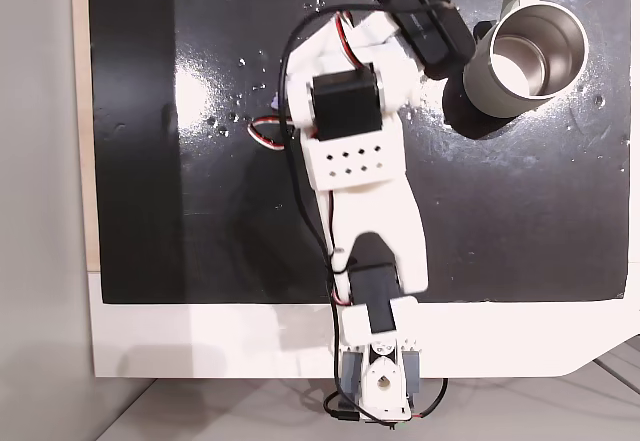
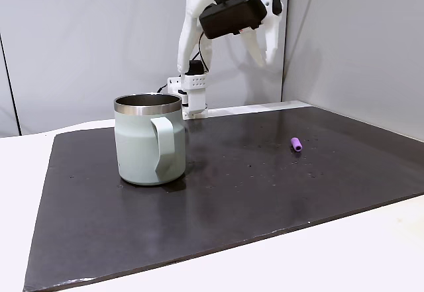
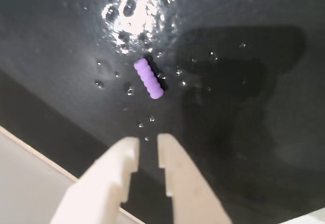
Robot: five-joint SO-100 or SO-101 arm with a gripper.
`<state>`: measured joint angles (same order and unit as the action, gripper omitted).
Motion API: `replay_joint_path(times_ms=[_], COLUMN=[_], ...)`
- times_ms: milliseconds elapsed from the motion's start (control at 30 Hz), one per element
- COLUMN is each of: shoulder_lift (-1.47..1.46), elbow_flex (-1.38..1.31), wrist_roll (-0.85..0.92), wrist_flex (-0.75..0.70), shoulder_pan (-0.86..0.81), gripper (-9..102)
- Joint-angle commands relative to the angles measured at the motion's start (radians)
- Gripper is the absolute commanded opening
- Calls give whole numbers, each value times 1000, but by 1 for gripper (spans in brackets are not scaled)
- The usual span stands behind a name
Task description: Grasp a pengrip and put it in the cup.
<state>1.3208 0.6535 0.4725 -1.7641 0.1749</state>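
Wrist view: gripper (image 3: 147, 144) fingers slightly apart above mat (image 3: 244, 148), pengrip (image 3: 149, 78) unobstructed ahead.

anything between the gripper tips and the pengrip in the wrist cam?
Nothing solid. In the wrist view, only bare black mat with a few tiny specks lies between the gripper and the purple pengrip.

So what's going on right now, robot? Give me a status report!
Gripper up in the air, holding nothing, fingers slightly apart. Pengrip lying loose on the black mat, far from the cup. Nothing in the way.
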Motion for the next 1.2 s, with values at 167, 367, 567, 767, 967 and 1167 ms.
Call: replay_joint_path(times_ms=[167,367,567,767,967,1167], shoulder_lift=[-187,-360,-462,-512,-574,-660], elbow_flex=[-295,-445,-549,-551,-520,-520], wrist_roll=[106,230,327,344,344,344], wrist_flex=[-37,-37,-35,-35,-35,-35], shoulder_pan=[46,78,121,143,140,137], gripper=[0,0,1,24,29,29])
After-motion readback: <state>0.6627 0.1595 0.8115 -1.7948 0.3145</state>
